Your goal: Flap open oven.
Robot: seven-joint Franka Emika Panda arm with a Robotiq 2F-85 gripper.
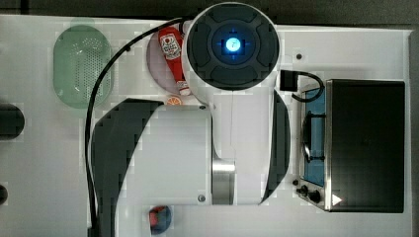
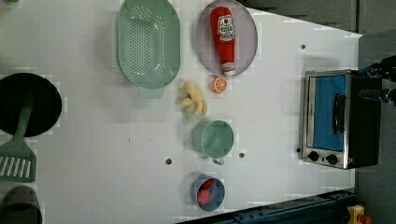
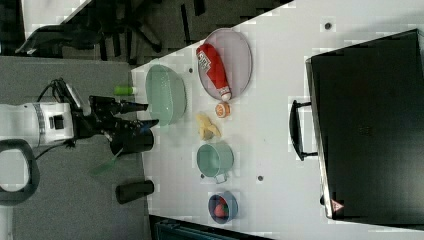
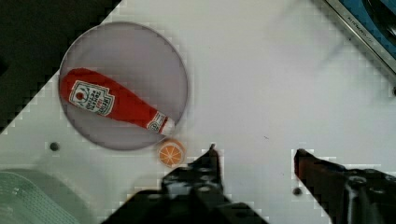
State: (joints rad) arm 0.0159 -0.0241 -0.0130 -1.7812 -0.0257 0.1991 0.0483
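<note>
Two gripper (image 4: pixel 254 151) fingers apart above bare table (image 4: pixel 261 84); oven (image 2: pixel 334 119) door seemingly shut.

Thing: oven (image 2: pixel 340 120), a black boxy toaster oven with a silver front frame.
Door: blue-tinted glass, shut flat against the frame.
Handle: metal bar (image 3: pixel 297 130) across the door.
Knobs: two black ones (image 2: pixel 322 157) beside the door.
Place: on the white table (image 2: pixel 102 140), at the left view's right edge.

Bright even overhead light; white table (image 2: pixel 280 93) washed out, soft faint shadows, blocky compression artefacts throughout.
</note>
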